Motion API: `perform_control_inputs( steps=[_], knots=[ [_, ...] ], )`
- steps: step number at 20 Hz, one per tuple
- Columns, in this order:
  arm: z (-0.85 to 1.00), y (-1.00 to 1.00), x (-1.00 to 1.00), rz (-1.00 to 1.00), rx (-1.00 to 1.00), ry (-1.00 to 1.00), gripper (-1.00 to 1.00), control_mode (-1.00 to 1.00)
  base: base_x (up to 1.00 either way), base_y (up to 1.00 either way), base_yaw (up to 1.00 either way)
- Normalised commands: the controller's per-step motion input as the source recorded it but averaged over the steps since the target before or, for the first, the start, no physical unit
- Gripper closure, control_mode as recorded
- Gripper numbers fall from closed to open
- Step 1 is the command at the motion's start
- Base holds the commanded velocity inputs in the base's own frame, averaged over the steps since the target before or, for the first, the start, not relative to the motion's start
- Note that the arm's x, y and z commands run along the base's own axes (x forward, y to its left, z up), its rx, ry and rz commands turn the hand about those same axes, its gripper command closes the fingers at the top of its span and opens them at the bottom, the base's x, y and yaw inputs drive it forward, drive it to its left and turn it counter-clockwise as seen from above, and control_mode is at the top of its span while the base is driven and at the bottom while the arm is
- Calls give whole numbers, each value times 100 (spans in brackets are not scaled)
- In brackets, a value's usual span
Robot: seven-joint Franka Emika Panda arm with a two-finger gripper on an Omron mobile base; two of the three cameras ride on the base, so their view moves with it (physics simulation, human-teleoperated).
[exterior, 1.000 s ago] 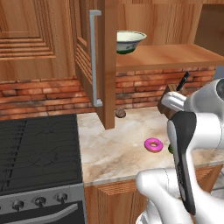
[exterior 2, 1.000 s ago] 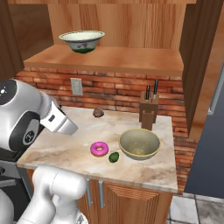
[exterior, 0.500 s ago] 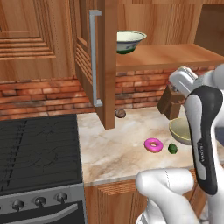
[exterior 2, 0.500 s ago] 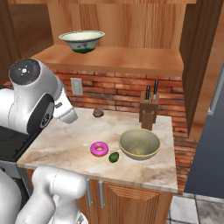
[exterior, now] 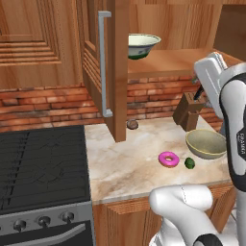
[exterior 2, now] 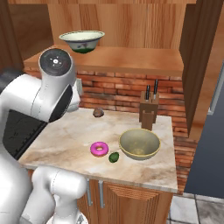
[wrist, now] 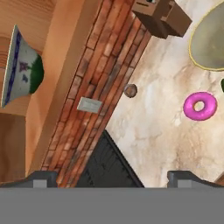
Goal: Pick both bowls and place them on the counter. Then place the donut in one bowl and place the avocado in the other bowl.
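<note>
Cream-white bowl (exterior 2: 82, 41) sits well back from the shelf (exterior 2: 131, 59) edge; your gripper (wrist: 111, 177), spread and empty, could knock it off reaching in.

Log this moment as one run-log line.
olive-tan bowl: on counter | cream-white bowl: on shelf | donut, avocado: on counter | gripper: open, empty

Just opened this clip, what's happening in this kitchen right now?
A white robot arm is raised over the counter, its end effector open and holding nothing. The olive-tan bowl already sits on the counter, with the donut and avocado beside it, not in any bowl. The cream-white bowl is on the upper shelf.
</note>
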Motion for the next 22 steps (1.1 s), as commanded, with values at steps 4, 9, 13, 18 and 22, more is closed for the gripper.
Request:
perform_control_inputs(
  steps=[4, 9, 13, 18, 22],
  knots=[
    [34, 0, 35, 0, 21, -6, -100, -100, 0, 0, 0],
    [35, 7, 42, 0, 7, -7, -100, -100, 0, 0, 0],
    [12, 17, 39, 1, -7, -10, -100, -100, 0, 0, 0],
    [25, 11, 47, 6, -5, -10, -100, -100, 0, 0, 0],
    [29, 6, 53, 9, 0, -4, -100, -100, 0, 0, 0]
  ],
)
